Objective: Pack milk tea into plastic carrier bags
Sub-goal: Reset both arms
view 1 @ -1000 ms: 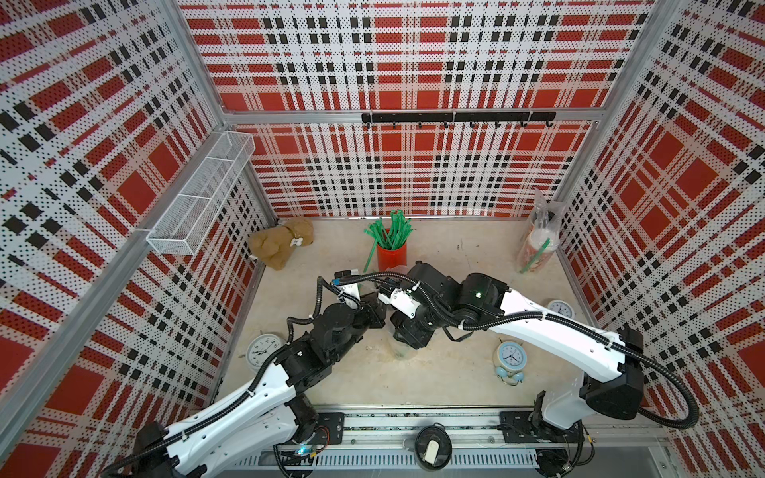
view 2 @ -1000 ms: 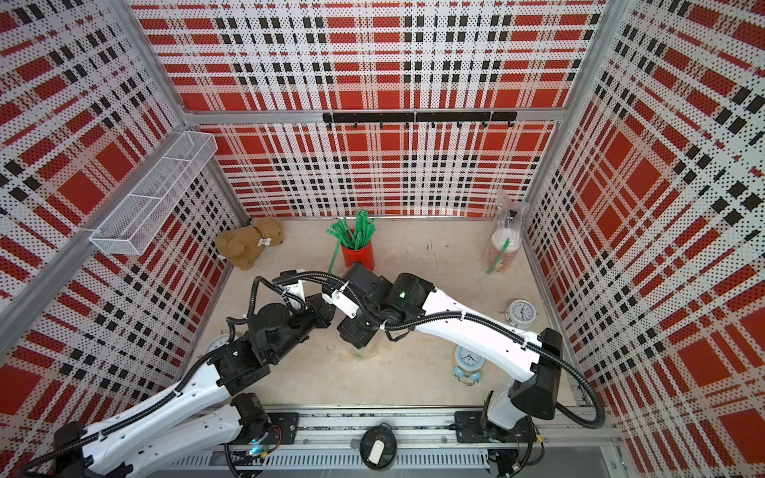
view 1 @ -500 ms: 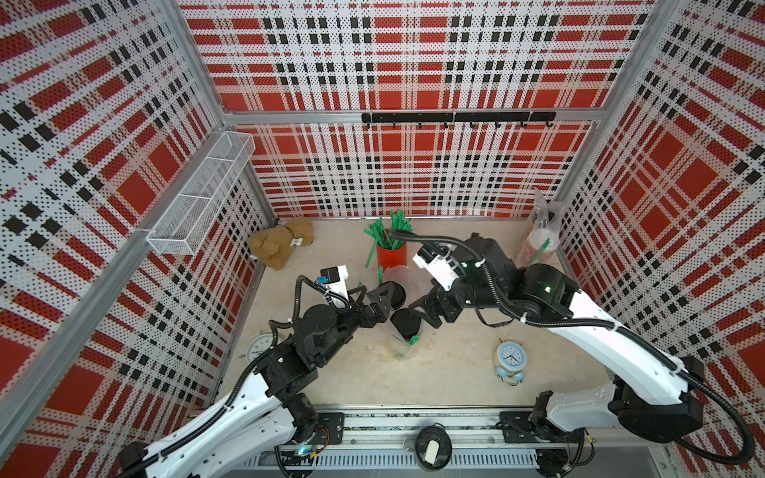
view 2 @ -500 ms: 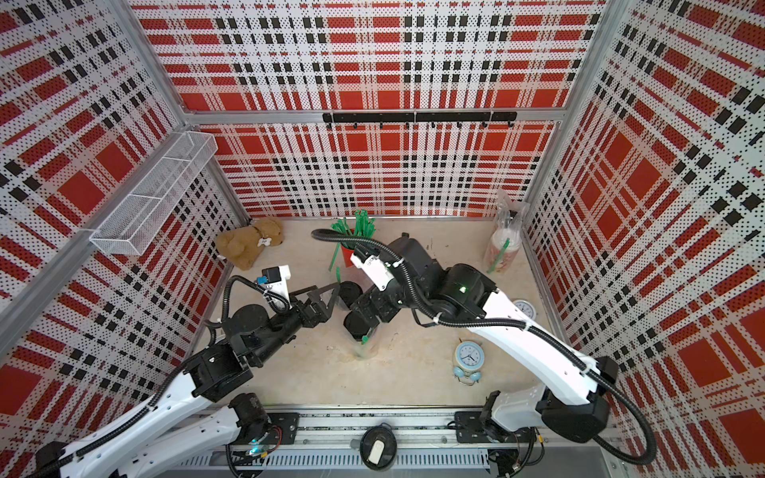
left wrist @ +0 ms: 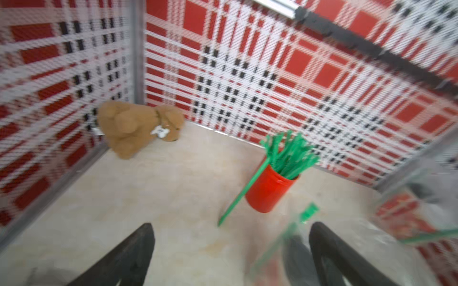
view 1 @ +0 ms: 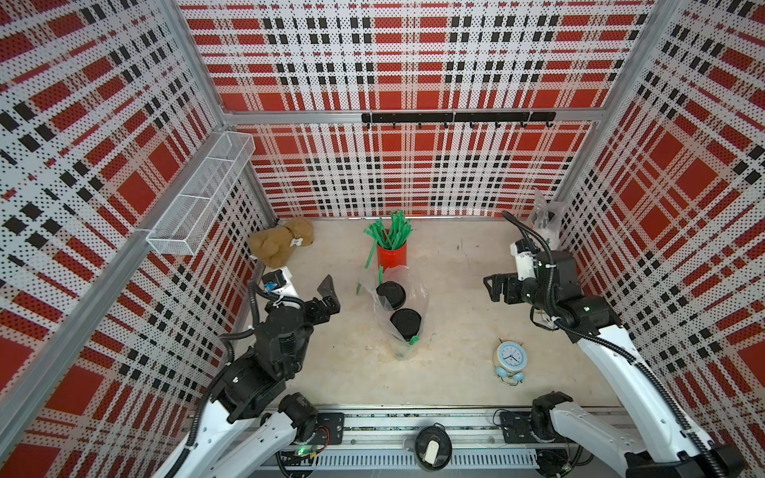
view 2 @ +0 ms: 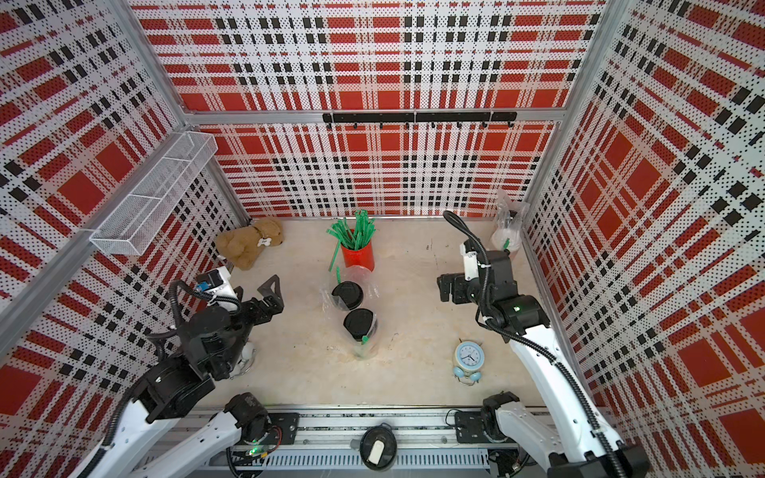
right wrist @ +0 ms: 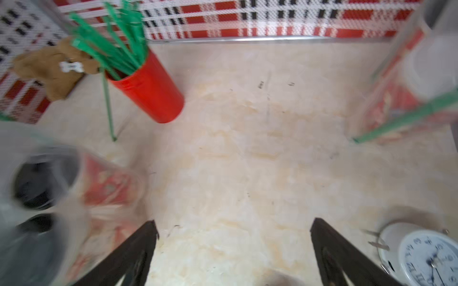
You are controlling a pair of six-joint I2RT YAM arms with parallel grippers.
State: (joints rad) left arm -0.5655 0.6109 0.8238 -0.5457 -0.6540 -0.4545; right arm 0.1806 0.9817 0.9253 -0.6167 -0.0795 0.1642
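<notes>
In both top views a clear plastic carrier bag [view 1: 419, 289] [view 2: 370, 289] stands in the middle of the table. It holds two milk tea cups with black lids [view 1: 390, 294] [view 1: 405, 325] and a green straw. My left gripper [view 1: 331, 296] [left wrist: 231, 225] is open to the left of the bag, clear of it. My right gripper [view 1: 494, 287] [right wrist: 233, 220] is open well to the right, over bare table. A second carrier bag [view 2: 507, 234] [right wrist: 401, 81] with a white-lidded cup [right wrist: 431, 62] stands in the back right corner.
A red cylinder of green straws [view 1: 391, 254] stands just behind the middle bag, one straw leaning on it. A brown plush toy [view 1: 281, 246] lies at the back left. A pale blue alarm clock [view 1: 511, 358] sits front right. A wire basket [view 1: 203, 194] hangs on the left wall.
Both grippers were close together at the middle bag; they have opened and drawn away from it, the left arm to the left, the right arm to the right. The bag stands free.
</notes>
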